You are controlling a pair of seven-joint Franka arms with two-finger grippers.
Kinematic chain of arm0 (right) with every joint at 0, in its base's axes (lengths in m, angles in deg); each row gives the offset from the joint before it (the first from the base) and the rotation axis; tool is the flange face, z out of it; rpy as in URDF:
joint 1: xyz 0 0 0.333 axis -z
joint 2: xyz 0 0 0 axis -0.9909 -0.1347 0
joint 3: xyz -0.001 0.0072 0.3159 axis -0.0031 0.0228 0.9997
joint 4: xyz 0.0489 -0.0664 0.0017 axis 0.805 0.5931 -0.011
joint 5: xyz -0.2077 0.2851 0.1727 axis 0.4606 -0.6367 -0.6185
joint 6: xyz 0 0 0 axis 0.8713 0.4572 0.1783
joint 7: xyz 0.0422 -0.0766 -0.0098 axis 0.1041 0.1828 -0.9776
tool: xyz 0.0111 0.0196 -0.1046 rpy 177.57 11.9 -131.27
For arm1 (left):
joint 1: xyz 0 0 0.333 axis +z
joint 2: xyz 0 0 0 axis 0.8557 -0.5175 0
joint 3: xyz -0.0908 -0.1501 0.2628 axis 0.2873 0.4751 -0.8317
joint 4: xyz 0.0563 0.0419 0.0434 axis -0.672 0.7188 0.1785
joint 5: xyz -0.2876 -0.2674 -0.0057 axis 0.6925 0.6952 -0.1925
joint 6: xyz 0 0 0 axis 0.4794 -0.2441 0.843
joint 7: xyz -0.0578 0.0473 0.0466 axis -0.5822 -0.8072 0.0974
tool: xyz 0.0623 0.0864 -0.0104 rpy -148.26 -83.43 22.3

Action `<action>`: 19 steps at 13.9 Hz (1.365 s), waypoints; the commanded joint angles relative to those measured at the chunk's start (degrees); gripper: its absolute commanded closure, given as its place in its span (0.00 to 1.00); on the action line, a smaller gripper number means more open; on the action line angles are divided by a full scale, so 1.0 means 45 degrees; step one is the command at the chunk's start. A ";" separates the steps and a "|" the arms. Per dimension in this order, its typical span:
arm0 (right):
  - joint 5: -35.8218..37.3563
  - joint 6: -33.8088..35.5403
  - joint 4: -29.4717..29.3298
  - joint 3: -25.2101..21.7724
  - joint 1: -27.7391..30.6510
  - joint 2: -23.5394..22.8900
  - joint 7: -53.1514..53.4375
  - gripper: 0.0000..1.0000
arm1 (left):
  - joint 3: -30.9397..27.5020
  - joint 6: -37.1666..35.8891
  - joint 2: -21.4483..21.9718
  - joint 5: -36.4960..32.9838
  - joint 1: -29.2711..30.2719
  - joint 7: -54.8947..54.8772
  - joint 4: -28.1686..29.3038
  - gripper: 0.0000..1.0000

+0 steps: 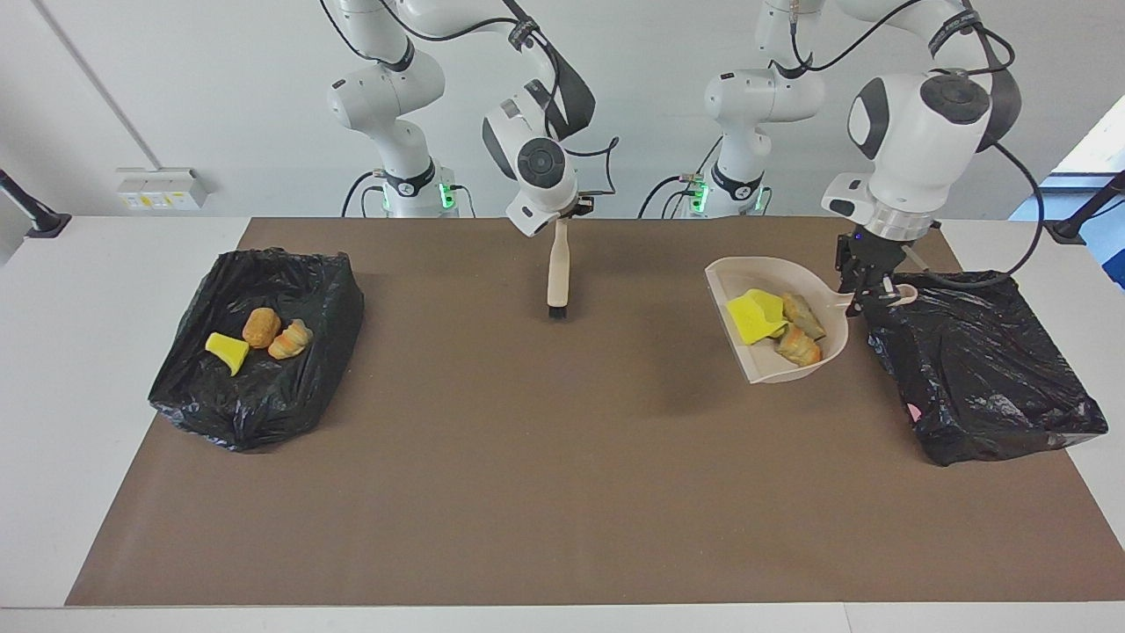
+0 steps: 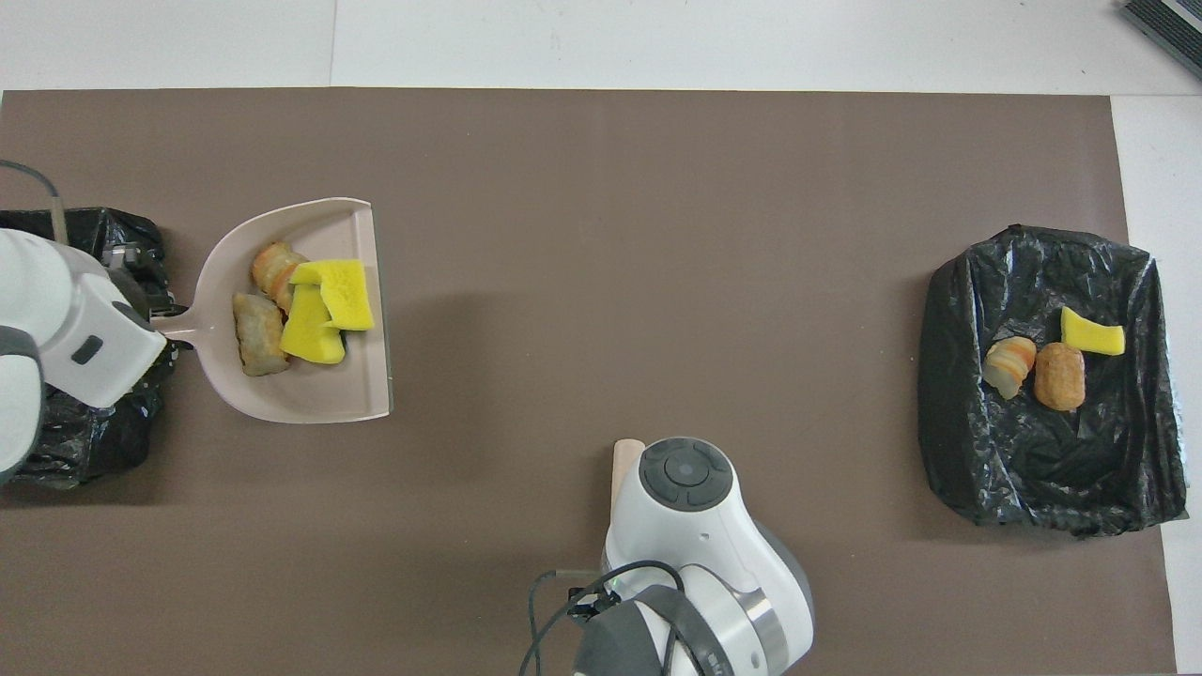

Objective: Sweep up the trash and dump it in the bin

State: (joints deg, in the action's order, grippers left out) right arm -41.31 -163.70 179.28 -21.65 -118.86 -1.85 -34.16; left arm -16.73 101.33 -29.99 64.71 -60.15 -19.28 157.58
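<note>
Plainly, little writing is showing: the yellow stickers on the wall socket box [image 1: 158, 189] are sitting too small to read.

The left gripper [image 1: 866, 288] is hanging at about three o'clock in the facing view, with its fingers clamping the handle of the beige dustpan [image 1: 778, 374]. It is holding the pan up over the brown mat [image 1: 527, 492], just beside the black-lined bin [image 1: 984, 369] at the left arm's end of the table. The handle end is hanging over that bin's rim.

The trash [image 1: 773, 325] is lying inside the dustpan, at about eight o'clock from the left gripper in the facing view and at about three o'clock from it in the overhead view. Two yellow sponge chunks [image 2: 324, 310] are overlapping near the pan's open edge. Two tan bread-like pieces [image 2: 263, 310] are sitting between them and the handle. None of these is touching the gripper's fingers.

Three more pieces are resting in the second bin [image 1: 255, 404] at the right arm's end: a yellow chunk [image 1: 227, 350], a brown lump [image 1: 261, 326] and a striped pastry piece [image 1: 290, 339].

The right gripper [image 1: 562, 215] is moving at twelve o'clock in the facing view, gripping the top of the brush [image 1: 557, 272], which is hanging upright with its dark bristles pointing down over the mat.
</note>
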 commanded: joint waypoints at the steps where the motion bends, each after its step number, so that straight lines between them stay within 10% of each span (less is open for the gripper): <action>1: -0.0241 -0.0731 0.1174 -0.0012 -0.0594 0.1034 0.0551 1.00 | -0.1130 -0.0817 -0.0087 0.0247 -0.0353 -0.1021 -0.0930 1.00; 11: 0.0227 -0.2311 0.2602 -0.0012 -0.1202 0.1739 0.0572 1.00 | -0.5641 -0.1659 -0.1063 0.0658 -0.0294 -0.5962 -0.3257 1.00; 19: 0.0813 -0.2569 0.2603 -0.0012 -0.1241 0.1289 0.0533 1.00 | -0.6954 0.0798 -0.2663 -0.1059 0.0075 -0.8409 -0.3589 1.00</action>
State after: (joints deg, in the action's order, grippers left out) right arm -38.81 -174.07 190.57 -21.74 -124.18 3.88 -32.39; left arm -47.95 102.84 -39.45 61.90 -60.41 -56.14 143.67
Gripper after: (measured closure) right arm 0.731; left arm 0.678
